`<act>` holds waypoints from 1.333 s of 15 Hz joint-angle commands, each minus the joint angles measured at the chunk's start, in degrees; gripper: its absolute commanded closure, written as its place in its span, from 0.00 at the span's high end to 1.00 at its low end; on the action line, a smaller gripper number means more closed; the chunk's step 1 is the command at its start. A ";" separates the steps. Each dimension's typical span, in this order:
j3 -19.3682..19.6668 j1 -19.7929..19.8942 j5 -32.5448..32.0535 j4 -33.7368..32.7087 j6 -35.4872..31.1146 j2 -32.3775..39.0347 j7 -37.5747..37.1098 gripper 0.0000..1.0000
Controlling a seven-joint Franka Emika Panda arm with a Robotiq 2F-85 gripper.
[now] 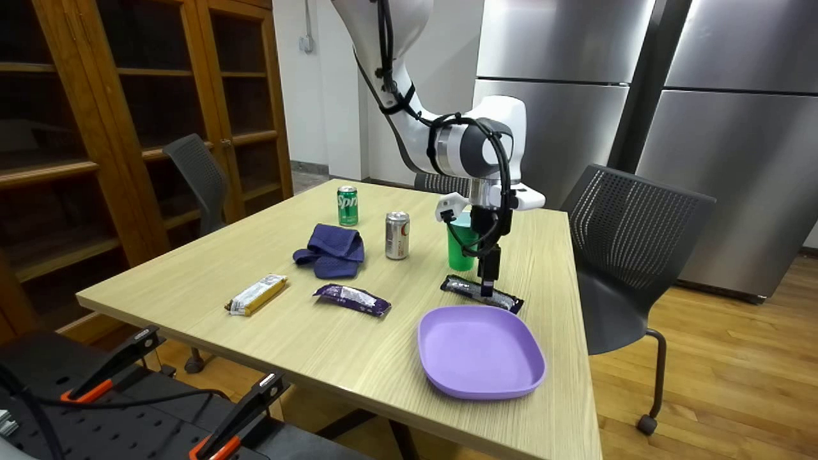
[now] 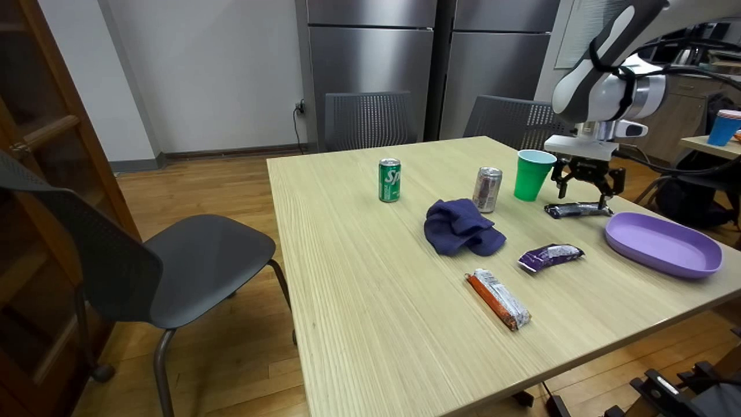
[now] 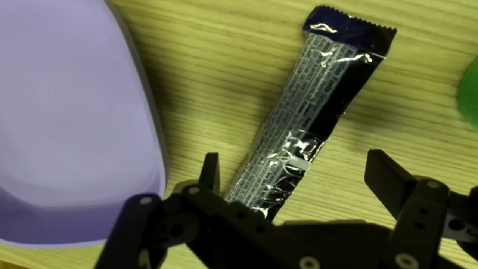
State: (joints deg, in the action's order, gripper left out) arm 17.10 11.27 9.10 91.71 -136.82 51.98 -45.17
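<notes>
Wrist view, jaws spread, wrapped bar (image 3: 300, 125) beneath

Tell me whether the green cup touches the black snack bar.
Apart: the wrist view shows wood-grain tabletop between the green cup and the black snack bar.

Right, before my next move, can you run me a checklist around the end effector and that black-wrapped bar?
1. End effector open: ok; its fingers stand wide apart.
2. Black-wrapped bar between the fingers: ok in the wrist view.
3. Bar centred and square: not ok; it runs slantwise there, nearer the finger beside the purple tray.
4. Finger height over the bar: a little above it.
5. Clearance from the tray: cannot tell; the end effector overlaps its rim in the wrist view.
6. Green cup upright: ok.
</notes>
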 commanded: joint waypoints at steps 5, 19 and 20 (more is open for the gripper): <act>-0.23 0.44 0.84 -4.48 2.61 2.78 -3.39 1.00; -1.13 1.65 3.19 -5.02 2.73 3.23 -2.64 0.74; -1.13 1.70 3.33 -4.90 2.59 3.12 -2.62 0.66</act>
State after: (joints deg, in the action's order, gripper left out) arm 16.99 11.62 11.34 88.88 -136.28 54.63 -47.46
